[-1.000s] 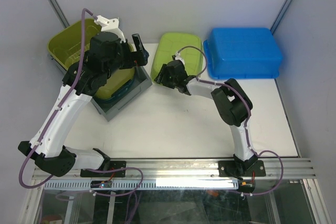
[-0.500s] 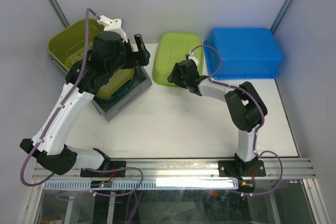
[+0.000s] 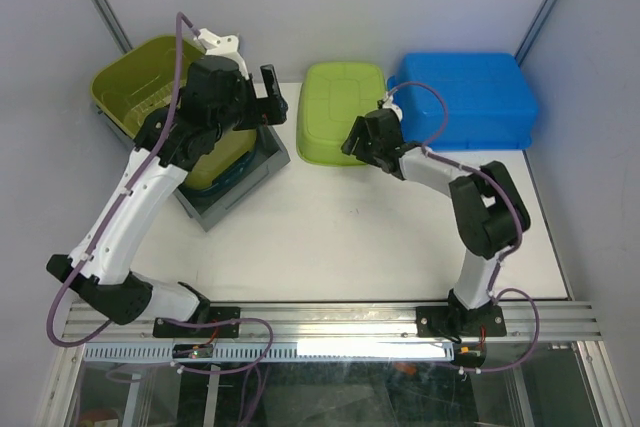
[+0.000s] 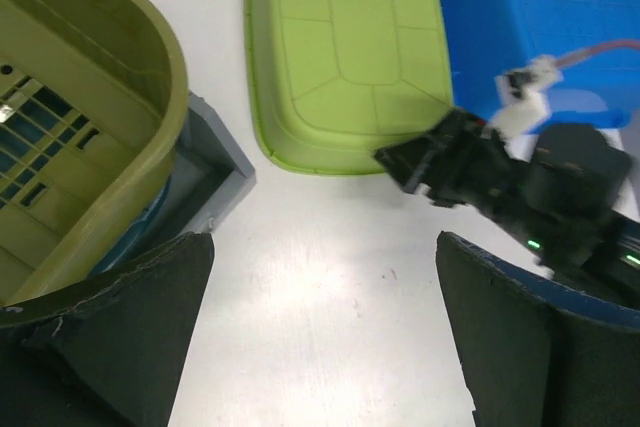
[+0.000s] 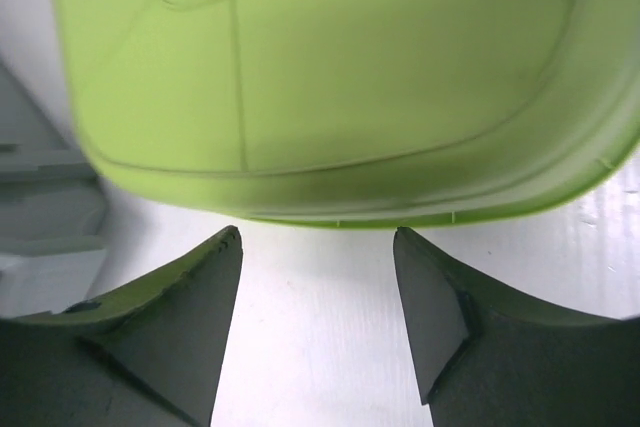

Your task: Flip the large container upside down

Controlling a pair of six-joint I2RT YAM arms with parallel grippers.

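Two green containers (image 3: 343, 110), one blue container (image 3: 465, 97)

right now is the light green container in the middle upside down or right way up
Upside down: the light green container shows its closed, panel-lined base facing up, flared rim down on the table.

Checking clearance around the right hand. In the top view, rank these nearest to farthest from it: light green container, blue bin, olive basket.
1. Light green container: bottom up, right in front of the right hand.
2. Blue bin: on the hand's right, farther back.
3. Olive basket: far left back corner.
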